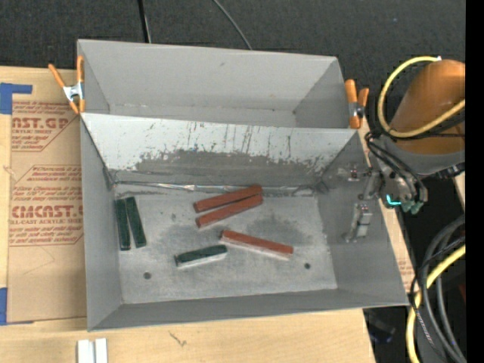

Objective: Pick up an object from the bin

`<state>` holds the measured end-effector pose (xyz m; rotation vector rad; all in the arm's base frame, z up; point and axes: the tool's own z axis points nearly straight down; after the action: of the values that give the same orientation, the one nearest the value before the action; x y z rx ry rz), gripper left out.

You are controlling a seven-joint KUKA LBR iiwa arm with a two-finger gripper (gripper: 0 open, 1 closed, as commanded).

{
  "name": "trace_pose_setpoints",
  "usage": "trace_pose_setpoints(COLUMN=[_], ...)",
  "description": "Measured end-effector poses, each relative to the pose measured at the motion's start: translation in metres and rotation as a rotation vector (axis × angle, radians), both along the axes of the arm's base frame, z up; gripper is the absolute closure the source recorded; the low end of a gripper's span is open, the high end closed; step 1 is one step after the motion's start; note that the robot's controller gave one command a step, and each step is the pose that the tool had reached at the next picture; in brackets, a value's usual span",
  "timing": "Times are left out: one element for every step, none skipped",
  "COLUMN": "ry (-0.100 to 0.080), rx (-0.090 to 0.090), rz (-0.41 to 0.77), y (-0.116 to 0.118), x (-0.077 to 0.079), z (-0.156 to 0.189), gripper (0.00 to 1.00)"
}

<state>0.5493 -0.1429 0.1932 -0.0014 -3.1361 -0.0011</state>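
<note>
Six slim flat bars, all lying flat on the bin (302, 274) floor. Far left, the green pair (123, 224): dark, side by side, pointing away from the front wall. In the middle, the red pair (228, 200), close alongside each other, slanting up to the right. Just in front, a single red bar (257, 244) slants the other way, and a single green bar (200, 257) lies near its left end.

Nearest the silvery-grey end effector (358, 225), on its left, lie three reddish-brown bars (228, 200), one pale-edged. Farther from it are three dark green bars (123, 224). The grey bin (212, 82) shows dark scuffed streaks on floor and back wall.
</note>
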Motion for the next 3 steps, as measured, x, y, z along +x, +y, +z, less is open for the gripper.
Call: trace_pose_setpoints(ry=[-0.008, -0.011, -0.006], rx=[-0.001, -0.002, -0.001], rz=[0.001, -0.018, -0.111], y=[0.001, 0.033, 0.057], x=[0.002, -0.031, -0.006], z=[0.004, -0.059, -0.124], gripper=[0.00, 0.00, 1.00])
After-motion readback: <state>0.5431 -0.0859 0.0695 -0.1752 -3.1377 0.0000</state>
